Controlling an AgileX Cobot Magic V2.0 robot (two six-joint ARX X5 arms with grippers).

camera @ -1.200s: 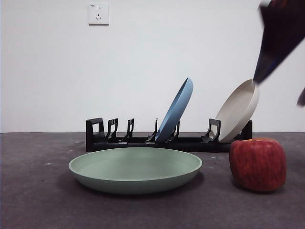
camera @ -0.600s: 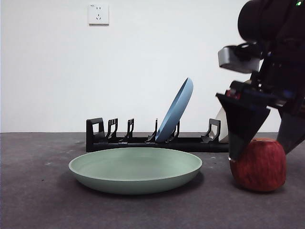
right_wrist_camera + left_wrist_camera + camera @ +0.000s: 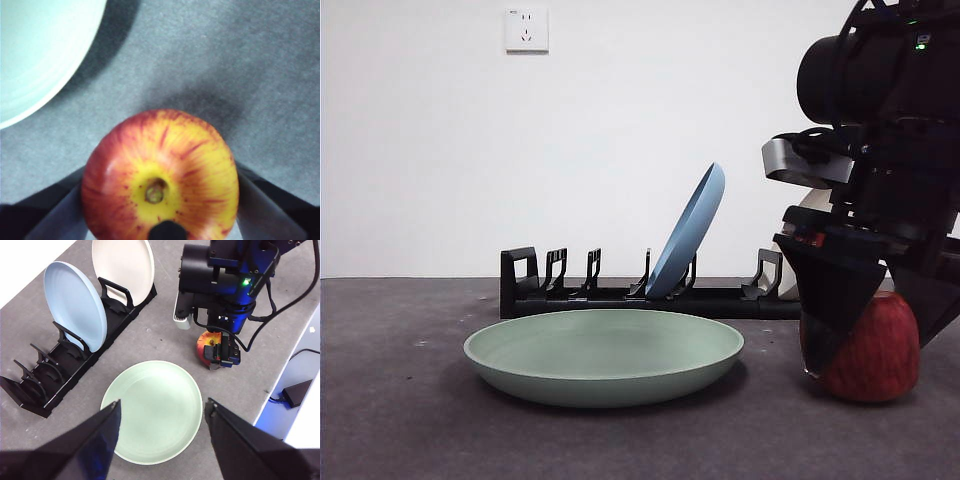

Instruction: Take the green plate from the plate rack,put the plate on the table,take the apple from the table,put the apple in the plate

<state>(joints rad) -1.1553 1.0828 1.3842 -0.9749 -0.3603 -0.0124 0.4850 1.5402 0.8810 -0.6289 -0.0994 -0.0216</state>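
The green plate (image 3: 605, 355) lies flat on the table (image 3: 400, 420) in front of the plate rack (image 3: 620, 295). To its right stands the red-and-yellow apple (image 3: 882, 352). My right gripper (image 3: 868, 352) has come down over the apple and grips it, one black jaw on each side of it. The right wrist view shows the apple (image 3: 160, 175) from above, filling the space between the jaws, with the plate's rim (image 3: 35, 50) nearby. High above the plate (image 3: 152, 410) my left gripper (image 3: 162, 440) hangs open and holds nothing.
A blue plate (image 3: 690, 235) and a beige plate (image 3: 122, 265) lean in the rack (image 3: 65, 370); several slots at its other end hold nothing. The table's edge with cables (image 3: 295, 390) runs close beyond the apple (image 3: 204, 346).
The right arm has come down from the top right corner onto the apple, and its jaws now straddle it. Plate, rack and apple have not moved.
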